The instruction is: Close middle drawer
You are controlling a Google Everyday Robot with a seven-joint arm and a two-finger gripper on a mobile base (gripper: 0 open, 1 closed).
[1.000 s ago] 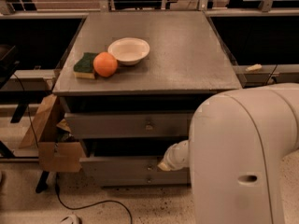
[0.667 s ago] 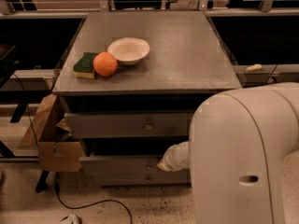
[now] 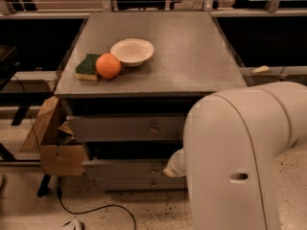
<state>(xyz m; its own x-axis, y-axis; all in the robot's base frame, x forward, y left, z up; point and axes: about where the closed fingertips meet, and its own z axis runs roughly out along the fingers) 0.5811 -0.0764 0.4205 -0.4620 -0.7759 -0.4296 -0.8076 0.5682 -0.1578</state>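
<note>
Grey and wide, the shallow middle drawer [image 3: 124, 169] is sitting second of the cabinet's three, seemingly standing slightly out, with a dark gap above its front. The pale gripper [image 3: 171, 167] is hanging at that front, right of centre, mostly hidden behind the bulky white robot arm [image 3: 230, 147]; whether it is wide or narrow cannot be told. On the grey countertop [image 3: 192, 56] a round orange fruit [image 3: 108, 65], a white bowl [image 3: 132, 51] and a green sponge [image 3: 88, 66] are lying together.
</note>
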